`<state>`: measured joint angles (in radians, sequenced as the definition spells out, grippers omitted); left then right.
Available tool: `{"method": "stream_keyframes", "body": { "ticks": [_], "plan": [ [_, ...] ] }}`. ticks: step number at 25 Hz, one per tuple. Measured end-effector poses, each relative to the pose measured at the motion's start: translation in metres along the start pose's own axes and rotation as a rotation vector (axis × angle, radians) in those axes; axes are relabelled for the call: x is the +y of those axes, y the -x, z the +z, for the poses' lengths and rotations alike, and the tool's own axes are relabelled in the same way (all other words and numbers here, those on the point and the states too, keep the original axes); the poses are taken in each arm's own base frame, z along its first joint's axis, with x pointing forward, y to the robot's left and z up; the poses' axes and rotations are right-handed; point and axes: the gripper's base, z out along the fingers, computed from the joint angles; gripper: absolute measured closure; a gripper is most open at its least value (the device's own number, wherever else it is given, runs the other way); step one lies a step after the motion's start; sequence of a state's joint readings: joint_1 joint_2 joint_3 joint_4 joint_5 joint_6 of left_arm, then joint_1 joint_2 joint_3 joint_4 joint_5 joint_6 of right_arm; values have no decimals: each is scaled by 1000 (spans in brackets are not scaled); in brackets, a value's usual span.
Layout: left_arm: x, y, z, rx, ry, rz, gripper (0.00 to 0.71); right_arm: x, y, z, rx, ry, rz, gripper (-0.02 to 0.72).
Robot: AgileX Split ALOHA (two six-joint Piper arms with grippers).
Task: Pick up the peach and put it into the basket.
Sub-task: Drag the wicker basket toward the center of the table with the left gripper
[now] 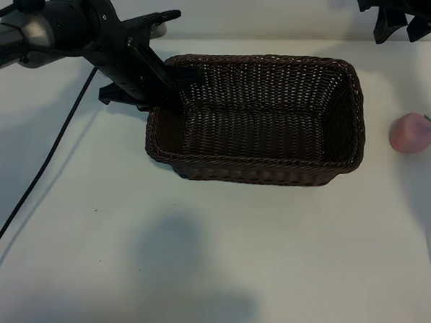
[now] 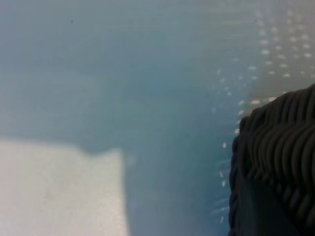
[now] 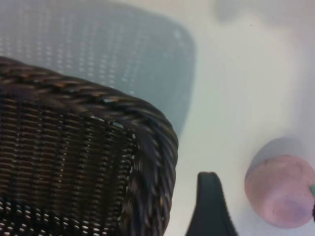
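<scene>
The white worktop [image 1: 217, 263] was seen to carry all the things, and a large grey shadow was cast on its near part. The basket [image 1: 257, 120], dark brown and woven, was placed in the middle of the worktop, upright and with nothing inside it; its braided rim was seen also in the right wrist view [image 3: 98, 98] and one rounded corner in the left wrist view [image 2: 280, 162]. The left arm was stretched in from the left side, and the left gripper [image 1: 177, 87] was found at the left end of the basket, its jaws nearly closed and gripping the rim there. A black cable [image 1: 41, 174] was hung down from this arm across the worktop. The right gripper [image 1: 404, 19] was held high at the far right edge, above the worktop, with its jaws open and holding nothing. The peach [image 1: 411, 133], small and pink, was laid on the worktop to the right of the basket, apart from it, and was touched by no gripper.
</scene>
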<state>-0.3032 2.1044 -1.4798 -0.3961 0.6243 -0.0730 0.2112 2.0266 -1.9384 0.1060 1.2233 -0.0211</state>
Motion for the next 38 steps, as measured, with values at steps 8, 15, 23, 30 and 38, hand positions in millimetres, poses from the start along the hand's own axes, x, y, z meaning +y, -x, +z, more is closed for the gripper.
{"method": "stream_keyframes", "body": {
  "ticks": [8, 15, 23, 30, 38],
  "plan": [
    [1, 0, 0, -1, 10, -1, 617, 0, 0, 0, 0, 0, 0, 219],
    [1, 0, 0, -1, 10, -7, 617, 0, 0, 0, 0, 0, 0, 219],
    [1, 0, 1, 0, 12, -13, 617, 0, 0, 0, 0, 0, 0, 219],
    [5, -2, 9, 14, 28, -33, 617, 0, 0, 0, 0, 1, 0, 219],
    [5, -2, 9, 14, 28, -35, 609, 0, 0, 0, 0, 1, 0, 219]
  ]
}}
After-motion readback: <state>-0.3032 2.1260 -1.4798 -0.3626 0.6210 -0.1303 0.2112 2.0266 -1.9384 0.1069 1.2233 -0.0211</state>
